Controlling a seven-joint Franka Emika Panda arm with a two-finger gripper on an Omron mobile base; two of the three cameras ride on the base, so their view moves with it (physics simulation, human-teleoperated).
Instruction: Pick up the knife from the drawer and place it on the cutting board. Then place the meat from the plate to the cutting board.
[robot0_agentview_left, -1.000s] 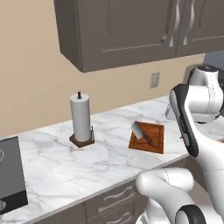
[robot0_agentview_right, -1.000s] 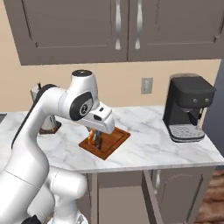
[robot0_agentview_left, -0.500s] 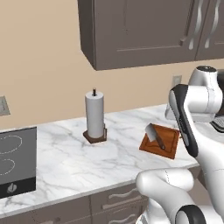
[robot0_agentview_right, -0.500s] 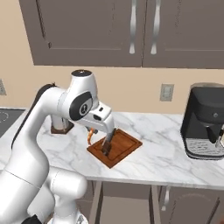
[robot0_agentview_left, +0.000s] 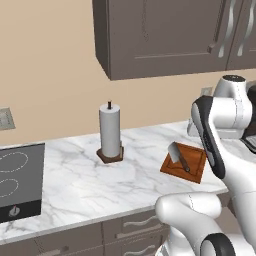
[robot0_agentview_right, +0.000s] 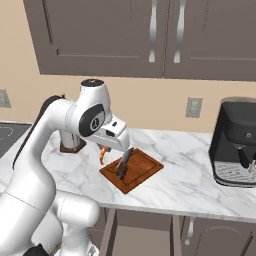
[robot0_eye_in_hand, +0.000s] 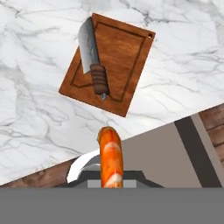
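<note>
While held, 1 meat (robot0_eye_in_hand: 110, 157) — 1 knife (robot0_eye_in_hand: 92, 59), 1 cutting board (robot0_eye_in_hand: 124, 57)

The reddish-brown cutting board (robot0_eye_in_hand: 107, 63) is lying flat on the marble counter near its front edge, its groove running just inside the rim. The knife (robot0_eye_in_hand: 92, 57) is resting on the board along one side, its broad grey blade reaching slightly past the board's edge and its dark brown handle pointing inward. The orange, curved meat (robot0_eye_in_hand: 110, 157) is hanging up in the air, off to the side of the board and not touching it.
</note>
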